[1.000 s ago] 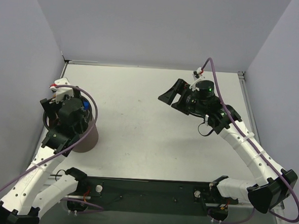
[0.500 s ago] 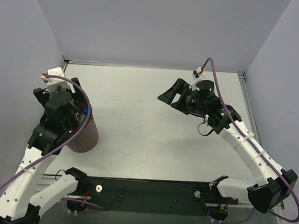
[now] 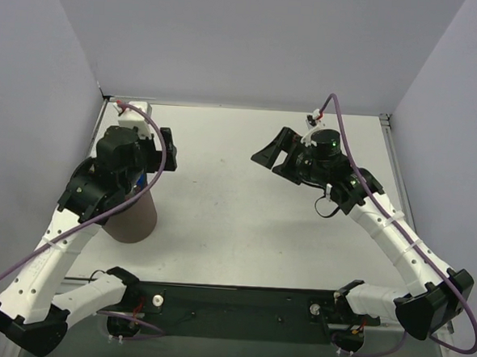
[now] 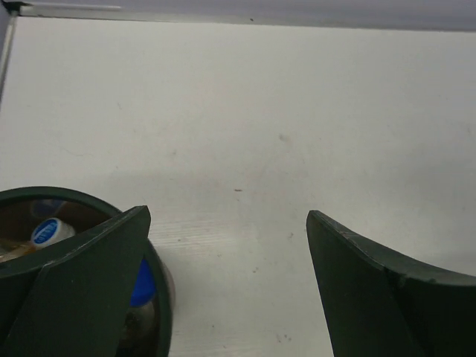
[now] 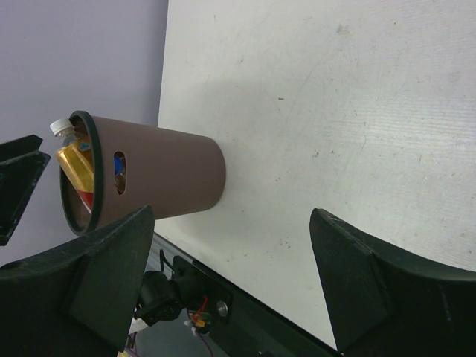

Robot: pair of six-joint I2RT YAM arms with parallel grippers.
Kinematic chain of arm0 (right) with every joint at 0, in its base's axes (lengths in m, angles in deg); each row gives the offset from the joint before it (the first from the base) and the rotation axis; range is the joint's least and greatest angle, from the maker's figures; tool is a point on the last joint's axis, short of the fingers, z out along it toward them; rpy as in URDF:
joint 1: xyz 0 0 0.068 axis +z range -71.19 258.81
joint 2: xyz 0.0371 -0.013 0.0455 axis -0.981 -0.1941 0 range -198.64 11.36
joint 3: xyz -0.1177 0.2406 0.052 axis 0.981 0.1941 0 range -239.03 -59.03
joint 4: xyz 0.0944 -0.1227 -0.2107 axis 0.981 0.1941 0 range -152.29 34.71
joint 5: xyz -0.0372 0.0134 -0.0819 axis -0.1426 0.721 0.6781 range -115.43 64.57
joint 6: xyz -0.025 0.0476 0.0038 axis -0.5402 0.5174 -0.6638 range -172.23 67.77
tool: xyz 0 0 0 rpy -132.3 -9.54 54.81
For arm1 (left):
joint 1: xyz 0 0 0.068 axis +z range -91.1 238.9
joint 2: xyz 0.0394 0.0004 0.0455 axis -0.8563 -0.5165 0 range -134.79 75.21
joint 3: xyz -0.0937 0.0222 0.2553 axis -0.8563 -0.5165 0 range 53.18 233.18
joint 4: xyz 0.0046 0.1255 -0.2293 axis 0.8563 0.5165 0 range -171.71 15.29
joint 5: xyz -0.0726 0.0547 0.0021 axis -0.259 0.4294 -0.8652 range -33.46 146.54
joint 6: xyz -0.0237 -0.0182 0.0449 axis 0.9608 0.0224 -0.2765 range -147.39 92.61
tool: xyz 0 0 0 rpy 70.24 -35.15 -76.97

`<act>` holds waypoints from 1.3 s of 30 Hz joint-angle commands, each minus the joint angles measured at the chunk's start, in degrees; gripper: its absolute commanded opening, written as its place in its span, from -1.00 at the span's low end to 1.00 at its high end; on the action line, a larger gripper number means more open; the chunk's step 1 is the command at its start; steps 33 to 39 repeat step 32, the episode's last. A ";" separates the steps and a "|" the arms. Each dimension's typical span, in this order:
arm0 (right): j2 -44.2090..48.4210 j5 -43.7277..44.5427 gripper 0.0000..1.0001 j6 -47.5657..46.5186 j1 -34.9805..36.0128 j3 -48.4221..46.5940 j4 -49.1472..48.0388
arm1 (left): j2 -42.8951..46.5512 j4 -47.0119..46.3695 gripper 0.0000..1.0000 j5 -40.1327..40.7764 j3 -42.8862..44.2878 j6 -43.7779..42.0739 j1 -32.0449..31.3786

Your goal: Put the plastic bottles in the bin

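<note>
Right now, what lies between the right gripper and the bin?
Only bare table between the right gripper and the bin, as the top external view shows.

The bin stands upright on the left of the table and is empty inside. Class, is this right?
Wrong in one respect: the bin stands upright on the left of the table, but it is not empty. The right wrist view shows bottles inside it, one with a yellow label.
</note>
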 commanded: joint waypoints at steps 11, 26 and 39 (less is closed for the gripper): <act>5.26 2.47 0.62 -1.38 -0.33 5.00 -0.50 | -5.84 -7.69 0.95 -9.28 -8.39 8.33 -15.47; 11.41 6.87 0.63 -2.44 -0.24 8.96 4.33 | -13.32 -7.52 0.95 -6.13 -7.69 7.01 -20.93; 11.07 7.48 0.63 -2.61 -0.24 8.35 4.95 | -13.93 -6.64 0.95 -6.21 -6.28 6.22 -20.93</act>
